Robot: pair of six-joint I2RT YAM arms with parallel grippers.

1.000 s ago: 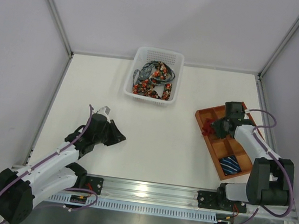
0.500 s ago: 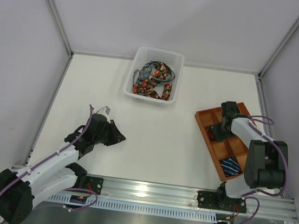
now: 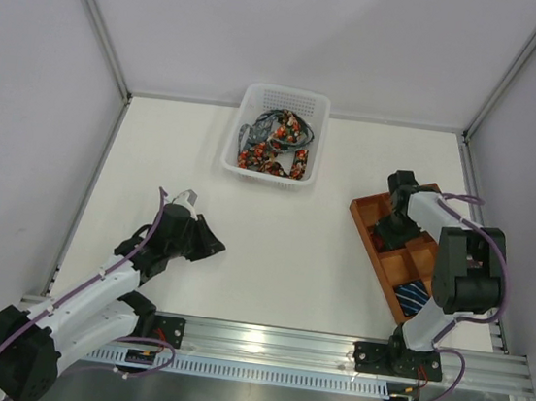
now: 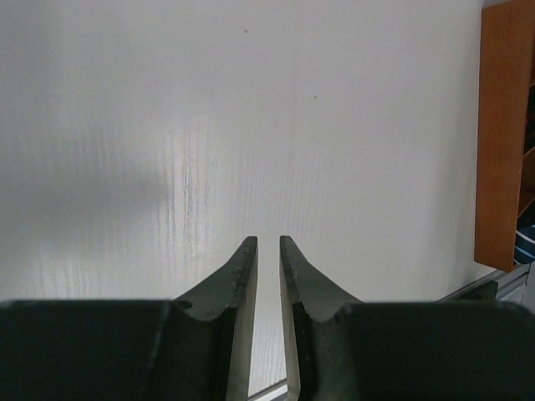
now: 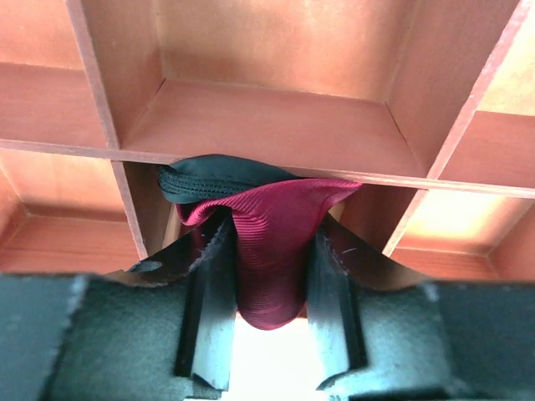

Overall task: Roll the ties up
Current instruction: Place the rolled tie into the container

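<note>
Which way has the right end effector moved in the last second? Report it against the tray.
The right end effector shifted slightly down into the orange tray.

**Student:** Which colours mark the tray (image 3: 359, 215) and what lies in it?

**Instructor:** Tray: orange-brown, divided into a grid. In it, a deep red tie (image 5: 272, 238), finely ribbed, with a black edge. At the tray's near end, a navy tie (image 3: 415, 297) with light diagonal stripes.

**Student:** And away from the tray?

**Instructor:** Left of the tray and farther back, a white perforated basket (image 3: 261, 97) holds dark ties (image 3: 274, 148) dotted red-orange. Table (image 3: 281, 251): off-white, plain. Left gripper (image 4: 267, 246) and right gripper (image 5: 269, 251): black. Arms (image 3: 90, 291): white with black joints.
</note>
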